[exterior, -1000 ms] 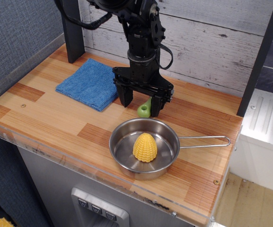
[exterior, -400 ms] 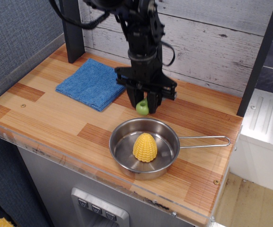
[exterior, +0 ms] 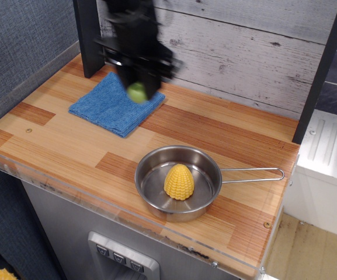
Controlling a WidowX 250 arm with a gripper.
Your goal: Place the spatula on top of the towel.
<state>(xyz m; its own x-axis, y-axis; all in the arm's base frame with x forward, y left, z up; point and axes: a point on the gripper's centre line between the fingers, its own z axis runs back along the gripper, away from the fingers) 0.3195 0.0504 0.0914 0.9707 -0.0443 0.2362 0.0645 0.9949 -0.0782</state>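
Note:
My gripper (exterior: 137, 87) is blurred by motion above the right part of the blue towel (exterior: 110, 106). It is shut on the spatula (exterior: 137, 93), of which only the lime-green handle end shows between the fingers; the blade is hidden. The spatula hangs in the air above the towel's right edge. The towel lies flat on the wooden counter at the back left.
A steel pan (exterior: 156, 175) with a long handle pointing right sits front centre, holding a yellow toy corn (exterior: 179, 181). A dark post (exterior: 89, 41) stands behind the towel at the back wall. The counter's front edge has a clear plastic lip (exterior: 98, 201).
The gripper closed on the spatula's green handle next to the pan, lifted it, and moved left and back to above the towel.

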